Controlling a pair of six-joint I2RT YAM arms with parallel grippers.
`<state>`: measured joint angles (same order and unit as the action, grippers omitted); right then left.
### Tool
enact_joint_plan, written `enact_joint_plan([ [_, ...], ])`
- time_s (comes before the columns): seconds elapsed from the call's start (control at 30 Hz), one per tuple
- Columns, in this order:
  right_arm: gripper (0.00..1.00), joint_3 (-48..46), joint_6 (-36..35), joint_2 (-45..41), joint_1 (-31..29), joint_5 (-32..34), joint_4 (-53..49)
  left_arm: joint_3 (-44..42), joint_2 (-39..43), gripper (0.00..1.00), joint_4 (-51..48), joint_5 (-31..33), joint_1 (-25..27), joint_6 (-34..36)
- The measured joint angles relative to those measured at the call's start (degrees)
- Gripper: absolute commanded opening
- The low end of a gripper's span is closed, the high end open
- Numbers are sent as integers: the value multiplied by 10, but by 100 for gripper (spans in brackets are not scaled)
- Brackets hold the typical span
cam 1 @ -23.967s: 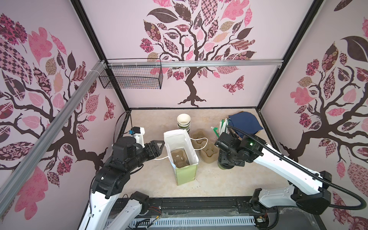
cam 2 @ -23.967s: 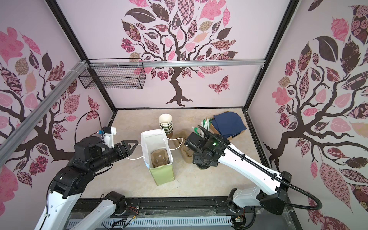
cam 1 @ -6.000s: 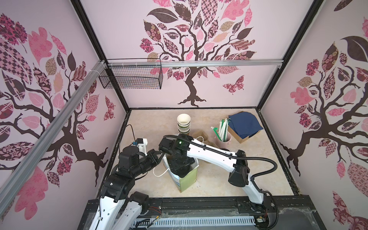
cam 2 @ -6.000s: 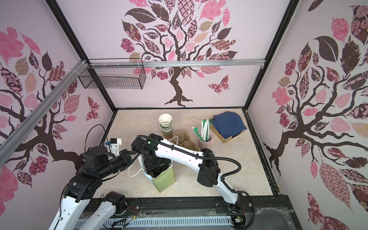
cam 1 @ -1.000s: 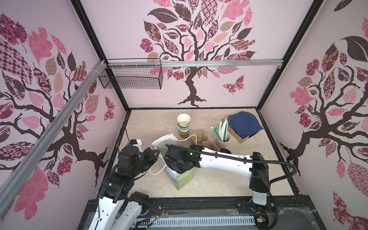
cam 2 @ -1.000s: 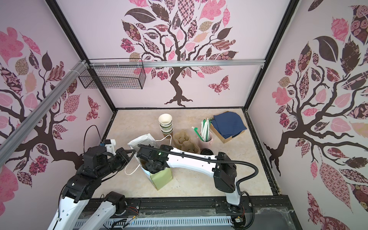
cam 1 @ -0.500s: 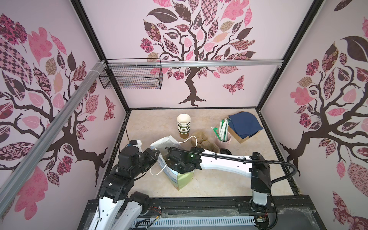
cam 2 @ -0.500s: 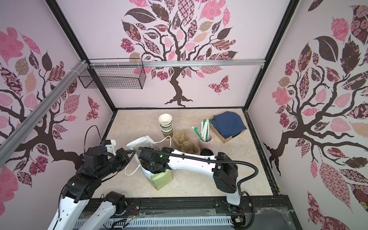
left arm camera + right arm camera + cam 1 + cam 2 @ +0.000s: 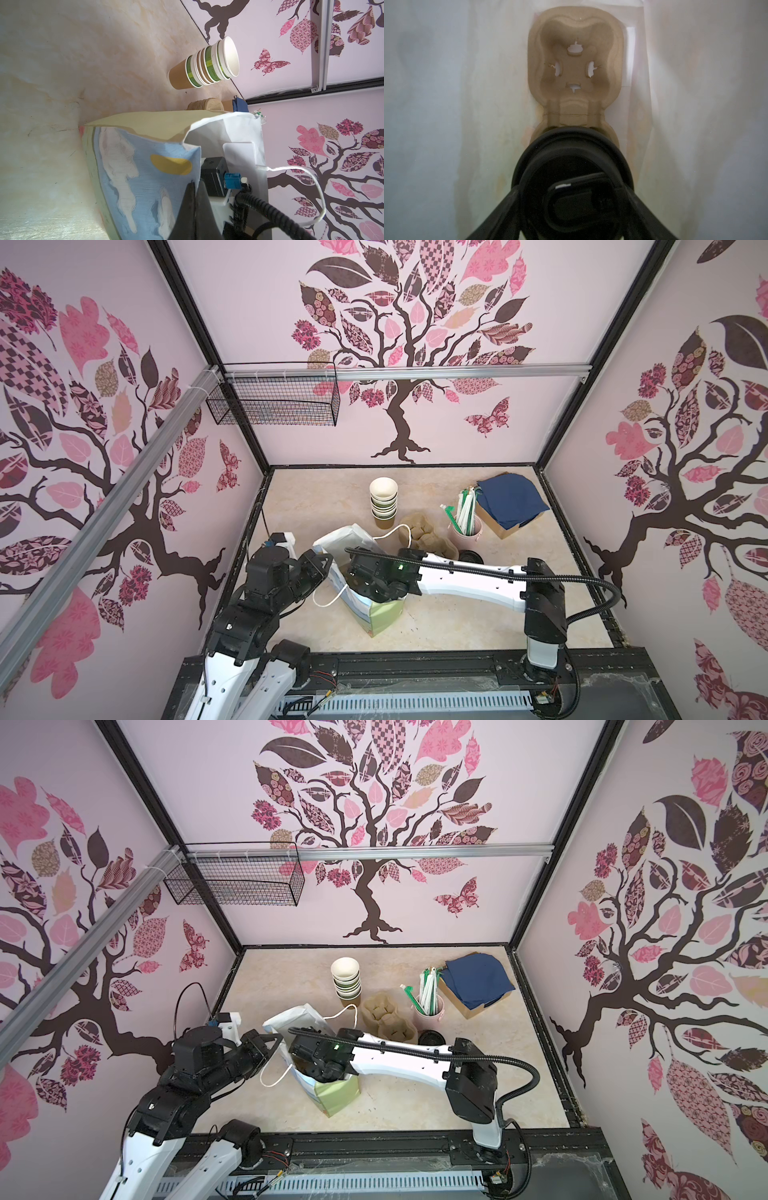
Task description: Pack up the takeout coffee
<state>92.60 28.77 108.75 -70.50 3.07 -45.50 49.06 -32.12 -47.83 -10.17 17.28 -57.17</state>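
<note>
Pink tree-print walls box in the beige tabletop (image 9: 457, 626), where the paper bag (image 9: 384, 614) leans toward my left arm. I have the left gripper (image 9: 325, 563) pinched fully closed on the bag's upper rim. My right gripper (image 9: 574, 187) reaches down inside the bag, jaws spread cup-wide and clamped against both sides of the takeout coffee (image 9: 571, 153), whose black lid covers one pocket of the pulp carrier (image 9: 575, 62) on the bag's bottom.
</note>
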Motion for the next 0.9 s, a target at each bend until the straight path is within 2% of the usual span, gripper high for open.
enact_joint_plan([
  [0.27, 55, 17, 4, 0, 1, 2, -31, 0, 1, 0, 1, 0, 0, 0],
  [0.9, 56, 14, 5, -1, 1, 0, -30, 0, 7, 0, -5, 0, 0, 0],
])
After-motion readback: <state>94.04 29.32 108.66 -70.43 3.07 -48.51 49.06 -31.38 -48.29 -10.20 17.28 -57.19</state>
